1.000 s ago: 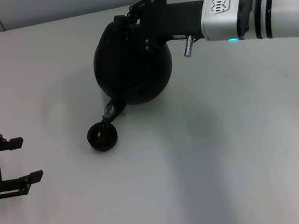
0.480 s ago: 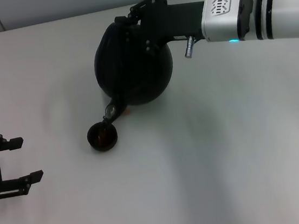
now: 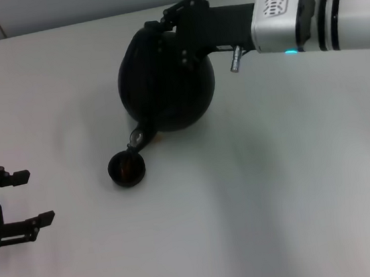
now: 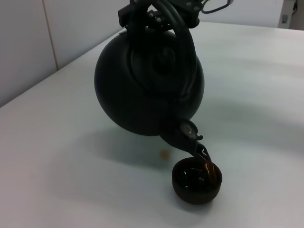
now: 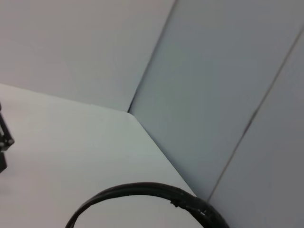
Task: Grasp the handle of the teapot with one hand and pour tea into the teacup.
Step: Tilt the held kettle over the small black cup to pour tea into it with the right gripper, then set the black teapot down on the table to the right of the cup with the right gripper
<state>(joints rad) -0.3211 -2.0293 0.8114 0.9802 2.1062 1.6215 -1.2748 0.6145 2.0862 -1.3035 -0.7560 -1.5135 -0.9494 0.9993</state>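
A: Plain white bench [image 3: 260, 203], pale wall panels behind. Where's the pot?

B: The matte-black round teapot [image 3: 164, 80] hangs tipped from the right gripper [image 3: 179, 11], jaws clamped on the arched handle [image 4: 183, 42]. Its spout points down and away from those jaws, directly over the small dark teacup [image 3: 127, 169]; amber tea [image 4: 210, 170] runs in.

A: The other arm?

B: The left gripper [image 3: 23, 199] is parked aside, jaws spread.

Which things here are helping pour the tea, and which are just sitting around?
Part of the job:
- teapot, tilted over
- handle
- right end effector, holding the handle
- teacup, under the spout
- tea, going into the teacup

Just sitting around:
- left end effector, open, off to the side
- table
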